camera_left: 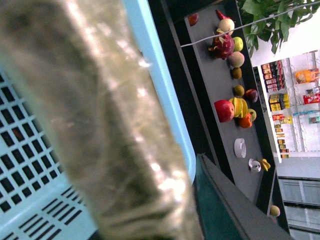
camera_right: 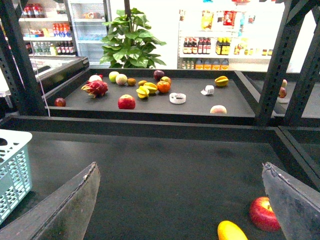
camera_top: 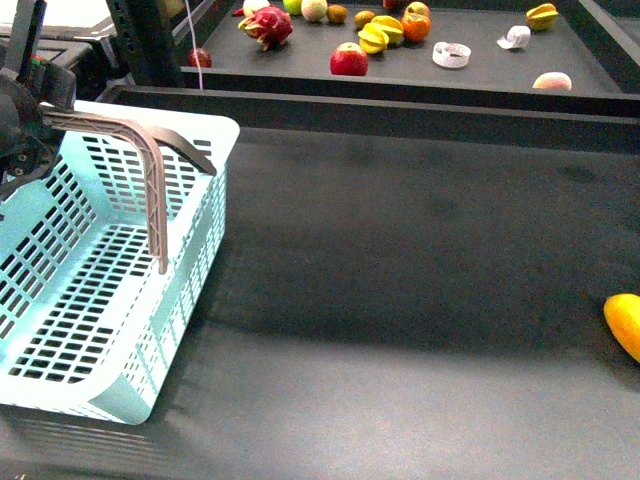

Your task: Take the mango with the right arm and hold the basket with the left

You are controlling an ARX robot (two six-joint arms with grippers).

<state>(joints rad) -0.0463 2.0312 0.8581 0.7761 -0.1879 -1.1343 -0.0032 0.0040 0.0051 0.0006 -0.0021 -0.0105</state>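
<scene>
The pale turquoise basket (camera_top: pixel 110 290) stands at the near left of the dark table, and one corner shows in the right wrist view (camera_right: pixel 12 170). My left gripper (camera_top: pixel 25 125) is shut on the basket's grey-brown handle (camera_top: pixel 140 150), which fills the left wrist view as a blur (camera_left: pixel 95 120). The yellow-orange mango (camera_top: pixel 625 322) lies at the table's right edge, cut off by the frame. In the right wrist view the mango (camera_right: pixel 231 232) lies on the dark surface, towards the right finger. My right gripper (camera_right: pixel 181 167) is open and empty above the table, its fingers (camera_right: pixel 75 200) wide apart.
A red apple (camera_right: pixel 263 213) lies beside the mango, partly behind the right finger. A raised rear tray (camera_top: pixel 480 75) holds several fruits: a dragon fruit (camera_top: pixel 268 25), a red apple (camera_top: pixel 349 60), star fruits (camera_top: pixel 380 35) and tape rolls (camera_top: pixel 451 54). Black frame posts (camera_right: pixel 272 65) stand at the right.
</scene>
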